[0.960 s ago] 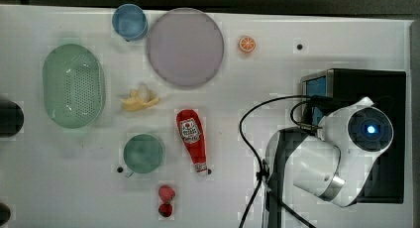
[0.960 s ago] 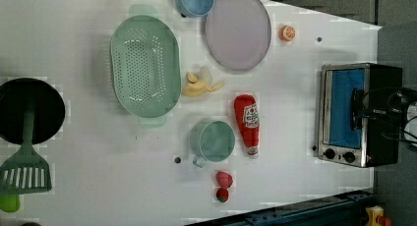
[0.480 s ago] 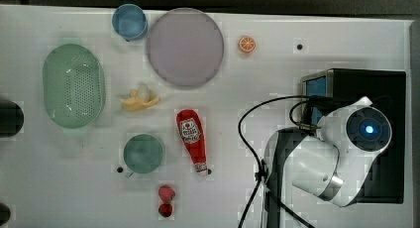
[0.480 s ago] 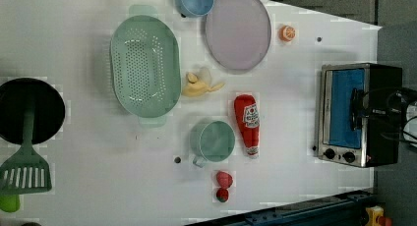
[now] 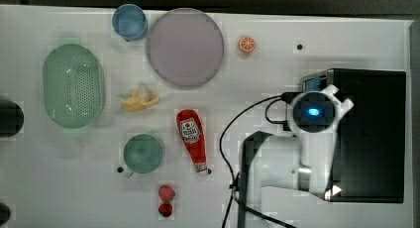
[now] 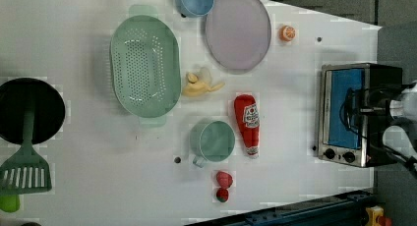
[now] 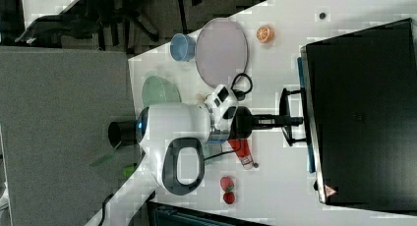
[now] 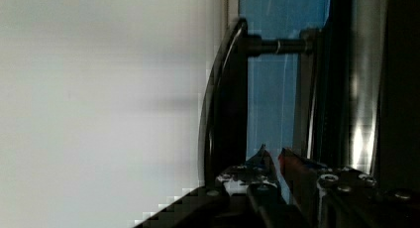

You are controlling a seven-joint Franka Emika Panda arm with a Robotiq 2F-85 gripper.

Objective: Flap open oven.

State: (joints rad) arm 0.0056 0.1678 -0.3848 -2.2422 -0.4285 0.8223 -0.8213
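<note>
- the arm (image 7: 177, 137) reaches across the white table (image 5: 74, 188) toward the oven (image 7: 364, 113), its gripper (image 7: 290, 120) pointing steeply down at the oven's front in the right view.
- in the top view the white wrist with a blue light (image 5: 314, 111) sits over the oven's (image 5: 371, 139) front edge, black cables looping off it toward the top view's left.
- the oven stands at the table's end, at the top view's right; the door looks shut against the frame.
- the wrist view shows the dark bar handle (image 8: 225, 104) standing off the blue glass door (image 8: 277, 89) on a post, with the fingertips (image 8: 262, 156) drawn narrow, a thin gap between them, just beside the handle; i cannot tell if they grip it.
- the left view shows the oven's (image 6: 354, 113) silver front, blue glass and black knobs (image 6: 339, 155), much of which the arm hides in the top view.
- the left view also takes in a black pan (image 6: 29, 110) and a green spatula (image 6: 24, 162) at the table's far end.
- a ketchup bottle (image 5: 192, 139), green cup (image 5: 143, 153), banana (image 5: 139, 100), green colander (image 5: 73, 86), purple plate (image 5: 184, 47), blue cup (image 5: 129, 21) and orange (image 5: 246, 44) lie well apart from the oven.
</note>
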